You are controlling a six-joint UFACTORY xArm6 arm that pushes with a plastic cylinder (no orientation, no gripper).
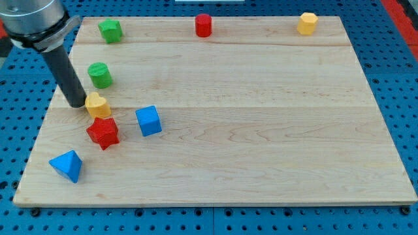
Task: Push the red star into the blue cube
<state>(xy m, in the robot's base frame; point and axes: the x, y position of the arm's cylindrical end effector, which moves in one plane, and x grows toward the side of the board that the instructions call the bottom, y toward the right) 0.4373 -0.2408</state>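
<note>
One rod, no jaws; my tip (77,104) touching yellow block (97,104), just above red star (103,132); blue cube (149,121) beside

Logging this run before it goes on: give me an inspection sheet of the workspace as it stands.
Surface: wooden board, flat, on a blue pegboard.
Job's things: red star left of blue cube, small gap between.
Clutter: yellow block touching star's top; green cylinder; green star; red cylinder; yellow hexagon; blue pyramid.
Pincer: none; my tip just left of yellow block.
Cables: nothing seen.
Surroundings: red edge at top right.
</note>
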